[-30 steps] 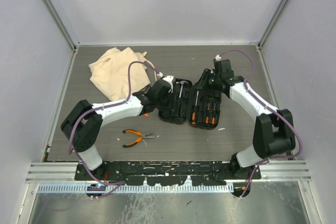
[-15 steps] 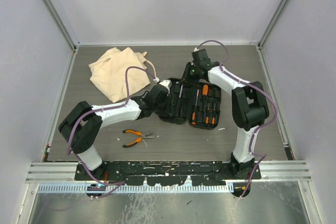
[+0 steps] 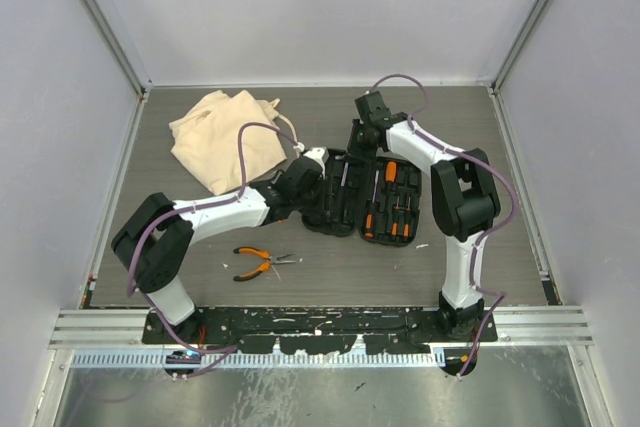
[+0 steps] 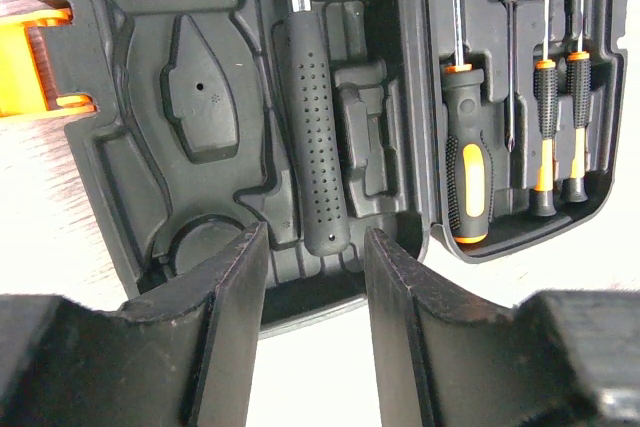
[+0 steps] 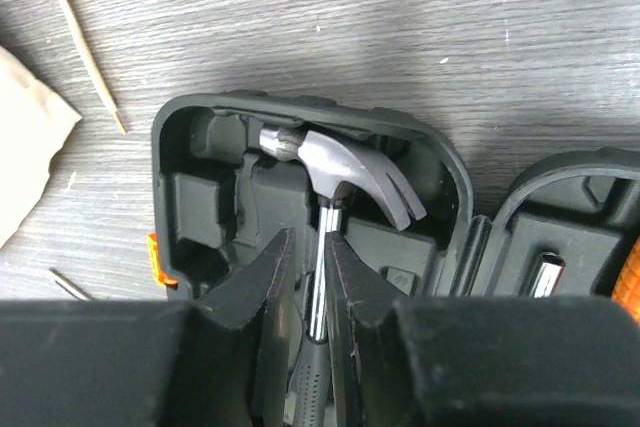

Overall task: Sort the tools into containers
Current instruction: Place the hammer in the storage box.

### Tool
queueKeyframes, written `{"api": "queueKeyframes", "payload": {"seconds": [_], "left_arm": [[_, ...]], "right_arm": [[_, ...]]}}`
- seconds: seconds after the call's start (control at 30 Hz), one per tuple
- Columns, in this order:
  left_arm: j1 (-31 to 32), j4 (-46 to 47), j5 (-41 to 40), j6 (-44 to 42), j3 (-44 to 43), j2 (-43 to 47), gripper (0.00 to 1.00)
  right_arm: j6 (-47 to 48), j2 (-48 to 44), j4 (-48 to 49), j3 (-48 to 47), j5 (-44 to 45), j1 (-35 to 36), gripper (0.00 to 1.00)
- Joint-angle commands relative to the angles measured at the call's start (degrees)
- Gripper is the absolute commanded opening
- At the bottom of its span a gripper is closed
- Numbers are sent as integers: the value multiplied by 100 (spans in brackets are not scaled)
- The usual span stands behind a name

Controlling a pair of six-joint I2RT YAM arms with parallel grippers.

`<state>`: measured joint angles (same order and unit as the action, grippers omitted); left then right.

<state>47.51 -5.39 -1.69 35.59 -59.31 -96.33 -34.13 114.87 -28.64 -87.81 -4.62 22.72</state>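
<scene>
The left wrist view's top edge is cutting off the head of the hammer (image 4: 312,137) and the shaft tip of one of the screwdrivers (image 4: 465,177). In the right wrist view, the right gripper (image 5: 308,247) is hiding the hammer's handle, and whether it is clamping the shaft is not showing.

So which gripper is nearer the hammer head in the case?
Right. The right gripper straddles the steel shaft just below the hammer head. The left gripper sits at the opposite end, its open jaws flanking the butt of the handle.
</scene>
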Motion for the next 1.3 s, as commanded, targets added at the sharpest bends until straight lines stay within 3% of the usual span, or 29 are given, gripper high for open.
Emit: {"api": "queueKeyframes", "payload": {"seconds": [0.0,0.37,0.67,0.9,1.27], "left_arm": [[-17,284,-34,35,-203,136,44],[-19,275,-40,52,-194,142,44],[-20,165,-2,54,-488,38,42],[-13,-61,24,70,-1031,-306,41],[82,-827,-107,44,-1654,-1019,26]], "right_arm": [[82,101,-93,-303,279,6,24],[151,440,-147,-388,332,16,22],[162,510,-117,-318,401,15,8],[226,541,-113,-268,392,18,2],[272,613,-100,-290,385,15,0]]}}
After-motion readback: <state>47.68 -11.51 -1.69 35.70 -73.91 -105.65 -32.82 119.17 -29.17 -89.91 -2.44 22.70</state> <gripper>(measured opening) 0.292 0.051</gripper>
